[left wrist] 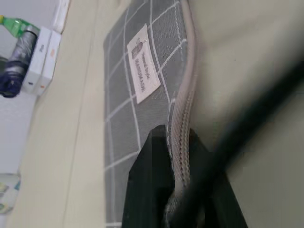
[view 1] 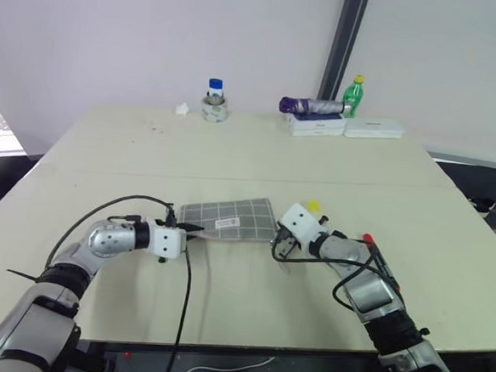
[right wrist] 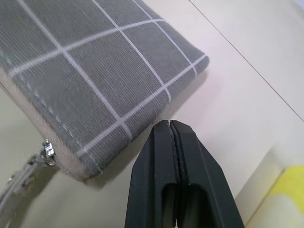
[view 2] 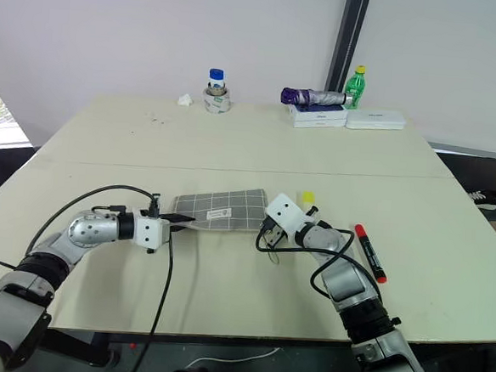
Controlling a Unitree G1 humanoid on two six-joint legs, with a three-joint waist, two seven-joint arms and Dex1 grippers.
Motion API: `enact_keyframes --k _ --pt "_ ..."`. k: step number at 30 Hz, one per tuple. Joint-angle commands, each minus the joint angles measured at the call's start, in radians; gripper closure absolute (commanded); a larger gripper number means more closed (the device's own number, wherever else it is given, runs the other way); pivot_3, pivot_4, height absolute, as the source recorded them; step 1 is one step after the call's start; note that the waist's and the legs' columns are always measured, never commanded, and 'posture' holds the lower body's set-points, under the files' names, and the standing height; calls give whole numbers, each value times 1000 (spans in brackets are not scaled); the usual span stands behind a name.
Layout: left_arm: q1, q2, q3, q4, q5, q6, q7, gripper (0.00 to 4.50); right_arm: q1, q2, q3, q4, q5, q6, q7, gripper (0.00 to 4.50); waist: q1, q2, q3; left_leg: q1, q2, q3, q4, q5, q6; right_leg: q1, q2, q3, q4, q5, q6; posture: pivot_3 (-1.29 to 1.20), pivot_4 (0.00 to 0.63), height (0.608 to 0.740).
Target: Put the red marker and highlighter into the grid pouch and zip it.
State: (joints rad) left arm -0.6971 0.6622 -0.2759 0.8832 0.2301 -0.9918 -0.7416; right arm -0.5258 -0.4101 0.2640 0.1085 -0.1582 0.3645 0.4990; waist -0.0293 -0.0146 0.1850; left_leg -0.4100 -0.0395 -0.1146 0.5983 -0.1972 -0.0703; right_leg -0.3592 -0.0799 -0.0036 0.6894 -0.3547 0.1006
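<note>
The right gripper [view 2: 266, 231], closed and empty, is held just off the right end of the grid pouch [view 2: 222, 210], whose zipper pull dangles beside it. The pouch's left edge is pinched by the left gripper [view 2: 186, 220]. The red marker [view 2: 369, 252] lies right of the right arm, lengthwise near to far; the highlighter [view 2: 307, 197] sits just beyond.

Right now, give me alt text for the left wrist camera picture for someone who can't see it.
The left gripper is shut on the zipper edge of the grid pouch, a grey fabric pouch with white lines and a small white label lying on a pale table. A black cable crosses in front, and white boxes sit far behind.
</note>
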Motion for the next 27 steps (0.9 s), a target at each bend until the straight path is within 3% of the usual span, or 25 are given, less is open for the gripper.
enact_keyframes --k 1,4,7,13,16,21,27 --pt "41 20 43 -86 -89 39 -31 4415 -15 0 -32 -38 1 -16 -10 4500 -9 0 0 0 0 0 0 0 0 0 0 0 0 0 0 0 150 737" --pt "96 11 87 -208 -202 186 -71 4415 -20 -9 -61 -65 18 -26 -8 4500 -15 0 0 0 0 0 0 0 0 0 0 0 0 0 0 0 150 737" --pt "191 20 133 -447 -352 451 -122 4415 -22 -33 -106 -128 51 -28 18 4500 -17 0 0 0 2 -1 0 0 0 0 0 1 0 0 0 0 150 737" --pt "378 52 229 -835 -510 902 -79 4415 9 -110 -199 -271 160 39 118 4500 -16 0 0 0 4 -2 0 0 0 0 0 2 0 0 0 0 150 737" --pt "449 45 266 -962 -537 1050 -29 4500 26 -140 -245 -345 236 120 168 3627 -14 0 0 0 4 -2 0 0 0 0 0 2 0 0 0 0 150 737" --pt "520 -4 285 -1139 -578 1268 65 4500 78 -154 -258 -498 371 289 233 1116 -12 0 0 1 4 -2 0 0 0 1 -1 2 0 0 0 0 150 737" --pt "556 -61 287 -1266 -595 1431 146 4500 91 -71 -243 -533 425 430 138 1116 -11 0 0 1 4 -2 0 0 0 1 0 2 0 0 0 0 150 737"
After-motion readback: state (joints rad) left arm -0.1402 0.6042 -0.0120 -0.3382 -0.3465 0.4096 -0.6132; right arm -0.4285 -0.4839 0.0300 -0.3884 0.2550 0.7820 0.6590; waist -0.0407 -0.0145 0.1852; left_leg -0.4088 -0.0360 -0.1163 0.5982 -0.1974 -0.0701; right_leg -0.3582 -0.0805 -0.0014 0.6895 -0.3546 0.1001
